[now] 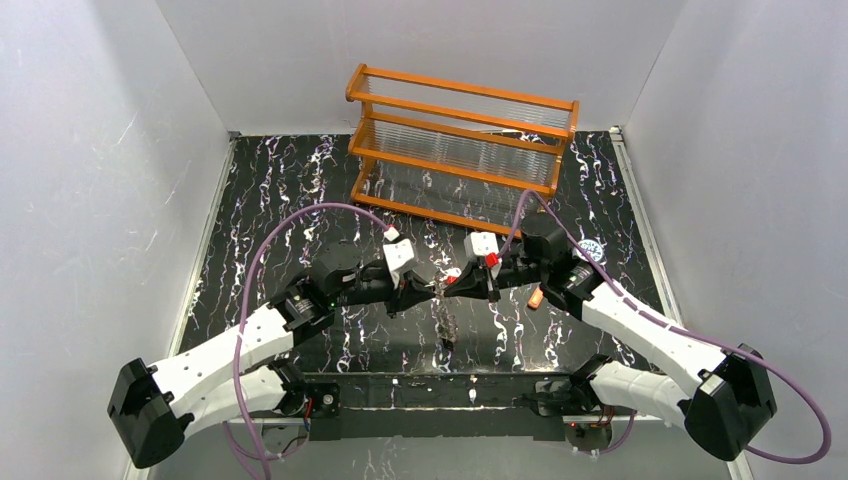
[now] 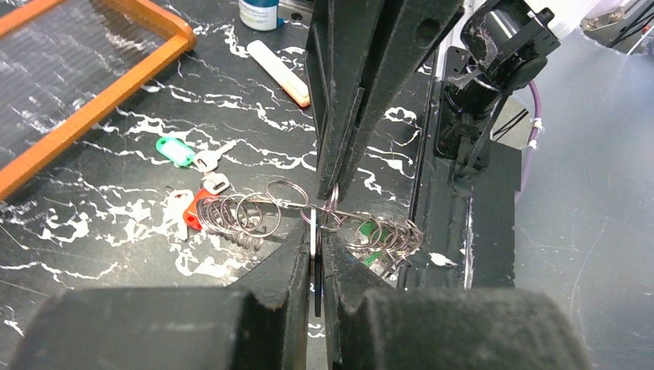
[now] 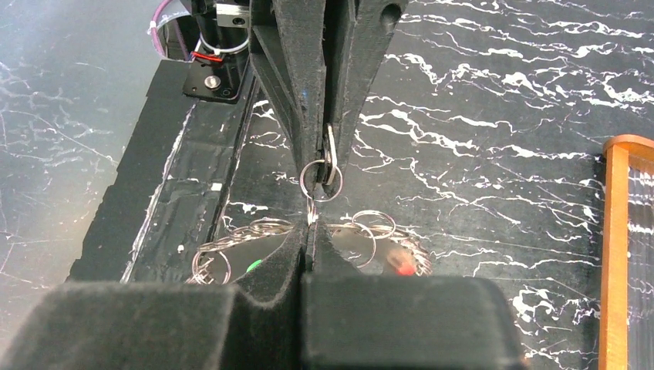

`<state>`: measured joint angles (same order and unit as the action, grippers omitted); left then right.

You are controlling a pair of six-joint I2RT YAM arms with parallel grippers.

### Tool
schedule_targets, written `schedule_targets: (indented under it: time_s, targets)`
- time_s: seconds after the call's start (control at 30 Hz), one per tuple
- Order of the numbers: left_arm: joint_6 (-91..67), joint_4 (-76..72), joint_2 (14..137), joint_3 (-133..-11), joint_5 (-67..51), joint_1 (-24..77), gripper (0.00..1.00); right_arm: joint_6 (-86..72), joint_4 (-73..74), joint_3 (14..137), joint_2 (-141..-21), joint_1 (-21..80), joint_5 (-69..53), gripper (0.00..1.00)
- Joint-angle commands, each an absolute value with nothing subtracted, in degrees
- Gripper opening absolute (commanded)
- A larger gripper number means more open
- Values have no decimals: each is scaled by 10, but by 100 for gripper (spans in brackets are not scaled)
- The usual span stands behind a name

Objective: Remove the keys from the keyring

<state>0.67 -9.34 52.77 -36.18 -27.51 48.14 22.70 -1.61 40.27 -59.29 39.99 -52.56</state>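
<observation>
The left gripper (image 2: 318, 233) has its black jaws pressed together on one thin loop of the keyring (image 2: 308, 214), a chain of interlinked silvery wire split rings. Facing it tip to tip, the right gripper (image 3: 310, 231) is likewise clamped, jaws nearly flush, pinching a neighbouring loop of the same chain. Between the two sets of tips only a couple of small rings show, held up above the black, white-veined marble-patterned table (image 1: 300, 200).

From that pinched middle the chain sags to either side in two bunches of overlapping rings. A red-headed key (image 2: 193, 217) with a short silvery blade sits at the outer end of one bunch, on the rack side. A green plastic key head (image 2: 373, 231) shows among the rings of the other bunch, on the side of the arms' bases. Whether the lowest rings touch the table cannot be told.

A second key with a green plastic head (image 2: 176, 150) and a silvery blade lies flat on the table, just beyond the red one and seemingly apart from the rings. Farther out lie a white tube with an orange cap (image 2: 278, 72), near the right arm, and a small upright blue-and-white jar. An orange wooden rack with clear ribbed shelves (image 1: 460, 140) stands at the far edge of the table.
</observation>
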Motion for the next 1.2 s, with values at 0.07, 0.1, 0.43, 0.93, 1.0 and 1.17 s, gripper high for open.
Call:
schedule_targets:
  time_s: [0.07,0.1,0.43,0.93,1.0,1.17]
  targets:
    - [-33,-68,542,-414,-228,478,0,248,37,433,-601,410,-527,1]
    - [-35,-60,546,-420,-222,478,0,249,37,433,-600,411,-525,1]
    - [-65,-21,563,-455,-179,477,0,278,77,455,-612,444,-499,1]
    - [-60,32,579,-498,-168,477,0,326,123,482,-627,513,-439,1]
    - [-49,50,575,-506,-147,477,0,329,125,481,-628,520,-432,1]
    - [-6,94,585,-529,-137,477,0,341,132,485,-631,535,-415,1]
